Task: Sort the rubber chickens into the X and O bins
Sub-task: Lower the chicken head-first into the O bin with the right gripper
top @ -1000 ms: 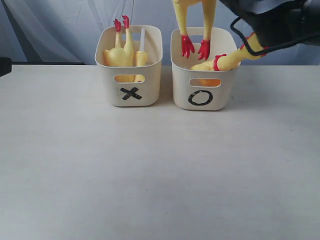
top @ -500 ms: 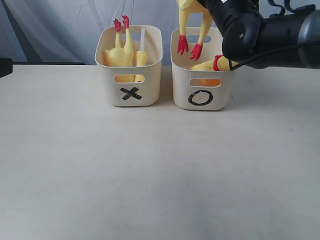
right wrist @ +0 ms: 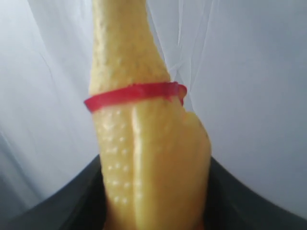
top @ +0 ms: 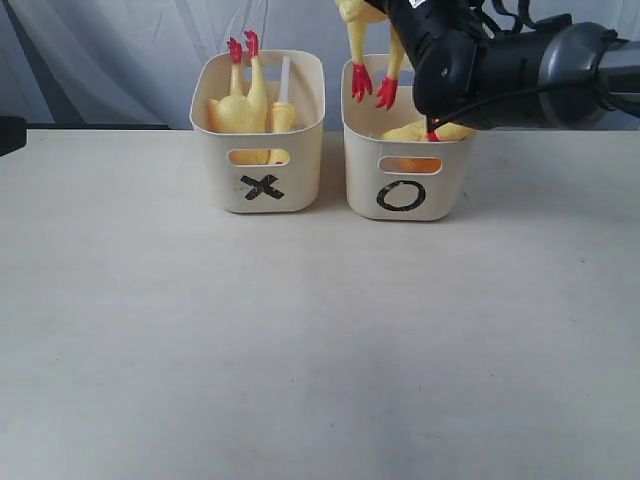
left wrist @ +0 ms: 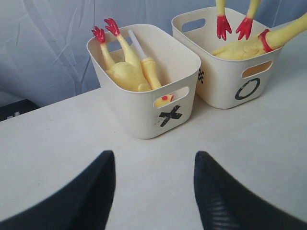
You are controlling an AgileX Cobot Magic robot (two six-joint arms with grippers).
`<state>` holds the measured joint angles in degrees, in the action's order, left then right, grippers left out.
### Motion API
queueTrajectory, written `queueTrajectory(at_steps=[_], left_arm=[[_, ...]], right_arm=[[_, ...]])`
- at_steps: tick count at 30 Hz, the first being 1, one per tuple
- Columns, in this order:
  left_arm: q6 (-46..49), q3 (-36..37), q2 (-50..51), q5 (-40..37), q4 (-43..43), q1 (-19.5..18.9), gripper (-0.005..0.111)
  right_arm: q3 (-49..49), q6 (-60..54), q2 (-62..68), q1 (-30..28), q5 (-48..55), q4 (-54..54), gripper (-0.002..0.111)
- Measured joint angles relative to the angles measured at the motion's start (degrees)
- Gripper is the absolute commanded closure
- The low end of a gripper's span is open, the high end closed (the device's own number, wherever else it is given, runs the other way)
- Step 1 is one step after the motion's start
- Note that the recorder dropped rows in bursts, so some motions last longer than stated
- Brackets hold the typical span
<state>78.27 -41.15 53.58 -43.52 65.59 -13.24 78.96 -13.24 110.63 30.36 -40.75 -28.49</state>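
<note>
My right claw [right wrist: 153, 203] is clenched on a chicken [top: 353, 42], its feet dangling over the O bin [top: 445, 180] at upper right; left claw [left wrist: 153, 158] gapes empty; second chicken [top: 238, 112] sits in the X bin [top: 305, 170]

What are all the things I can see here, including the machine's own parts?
cream-white plastic tub marked X: one, cream, left on the table
cream-white plastic tub marked O: one, cream, right beside it
yellow rubber chicken in the X tub: at least one, red feet up
yellow rubber chicken lying in the O tub: one, red neck band
hanging yellow rubber chicken: one, above the O tub
off-white table: one
pale cloth backdrop: one, behind
left hand: black, open, empty
right hand: black, gripping the hanging chicken
</note>
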Motion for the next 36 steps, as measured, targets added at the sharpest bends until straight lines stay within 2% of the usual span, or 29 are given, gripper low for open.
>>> queueTrajectory(at_steps=[12,36], left_arm=[[0.0,0.0,0.0,-0.83,0.42,0.0,0.058],[0.0,0.0,0.0,-1.67,0.42,0.0,0.058]], right_arm=[[0.29,-10.42,3.0,0.0,-0.2,0.18,0.109],[0.29,-8.85,5.66,0.0,0.39,-3.55,0.109]])
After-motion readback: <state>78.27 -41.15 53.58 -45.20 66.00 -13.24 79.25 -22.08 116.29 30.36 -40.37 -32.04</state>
